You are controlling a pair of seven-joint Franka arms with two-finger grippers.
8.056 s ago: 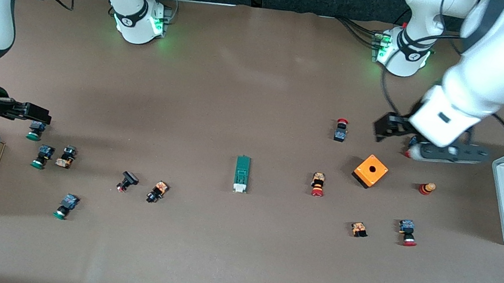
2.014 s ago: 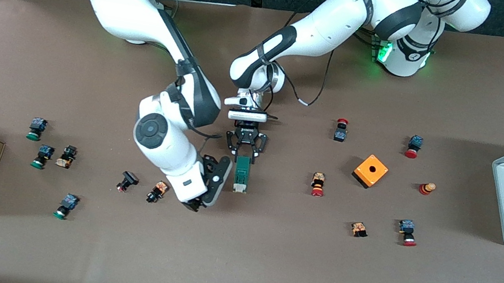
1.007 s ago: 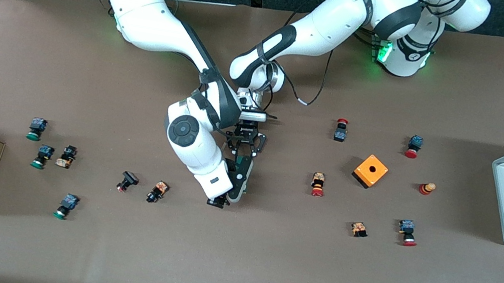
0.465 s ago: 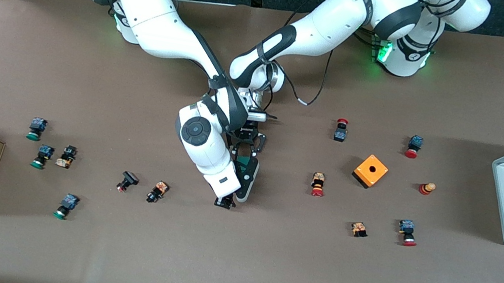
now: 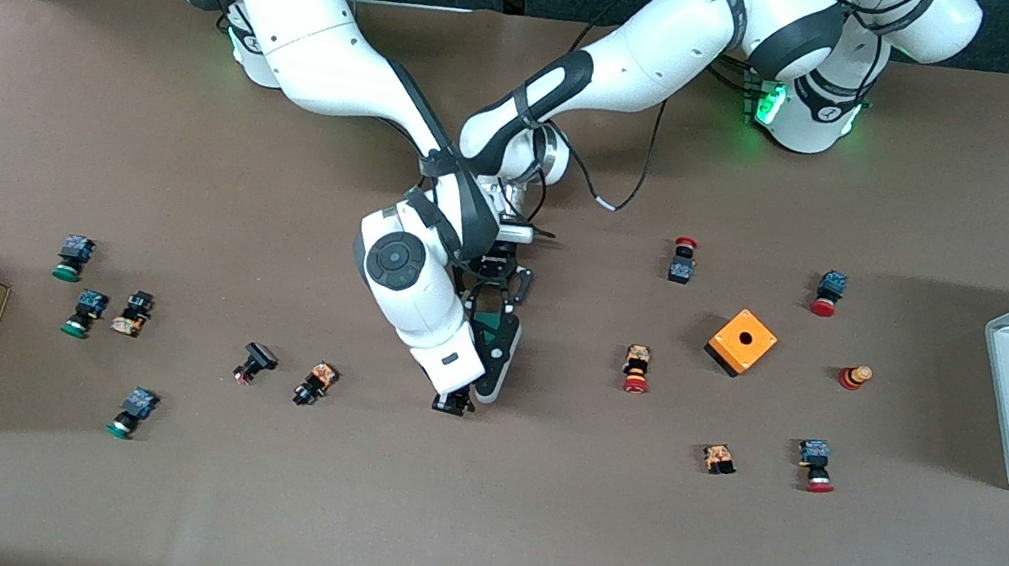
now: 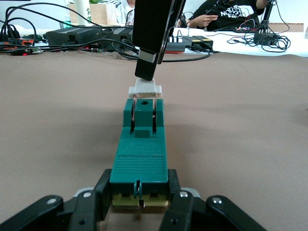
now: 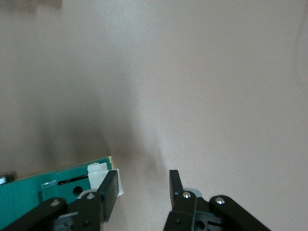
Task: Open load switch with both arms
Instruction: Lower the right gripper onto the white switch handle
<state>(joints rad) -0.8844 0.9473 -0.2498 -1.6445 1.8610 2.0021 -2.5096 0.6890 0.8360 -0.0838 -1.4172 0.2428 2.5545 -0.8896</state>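
Slippage is threatening; left gripper [image 6: 139, 204] is clamping load switch [image 6: 140, 154] mid-table, while right gripper [image 7: 139, 190], jaws apart, empty, is sitting off-centre beside the white slider [image 6: 144, 88], orange box [image 5: 742, 342] at three o'clock.

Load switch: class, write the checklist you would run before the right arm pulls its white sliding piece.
1. Hold: left gripper shut on the load switch end: ok.
2. Lift: load switch held up off the table: ok.
3. Opening: right gripper open: ok.
4. Alignment: white sliding piece between the right gripper's fingers: not ok; it sits at one finger, and the gap shows table.
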